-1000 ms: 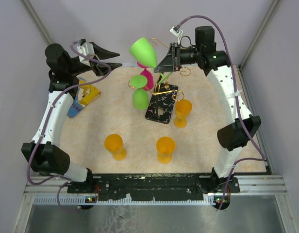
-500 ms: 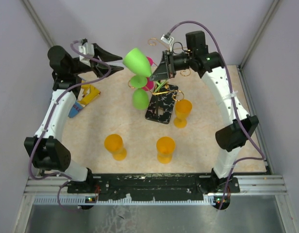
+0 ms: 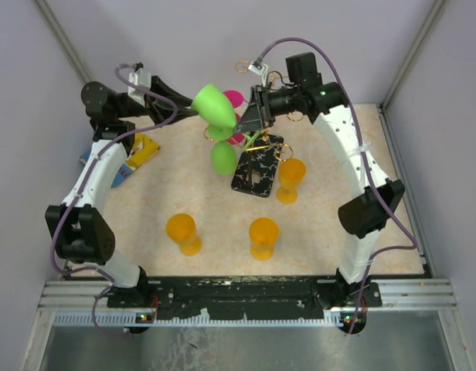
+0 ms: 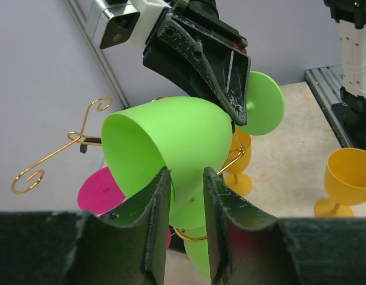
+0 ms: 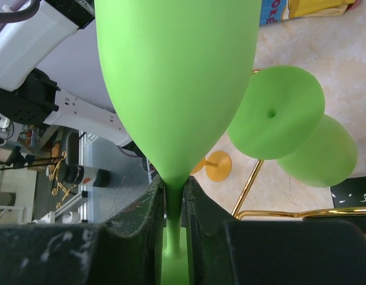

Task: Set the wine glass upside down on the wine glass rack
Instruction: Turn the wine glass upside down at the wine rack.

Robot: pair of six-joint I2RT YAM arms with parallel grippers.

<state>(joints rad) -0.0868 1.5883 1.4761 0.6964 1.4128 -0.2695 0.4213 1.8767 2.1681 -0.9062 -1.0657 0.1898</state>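
Wine glass (image 3: 211, 104) sideways between our arms
Our right gripper (image 5: 173, 190) pinches the stem; the bowl mouth faces our left gripper (image 4: 183, 175), jaws parted beside it.

Pale lilac-grey walls (image 3: 222, 31) close the space in on three sides, and slim metal posts (image 3: 412, 50) run up the two far corners. The tabletop (image 3: 145, 209) is a beige, faintly speckled sheet. A black rail (image 3: 246, 287) crosses its near edge, seated on a silver slotted beam (image 3: 423, 294), with a dull grey metal panel (image 3: 238, 344) below. The light is soft and even, and shadows are faint.
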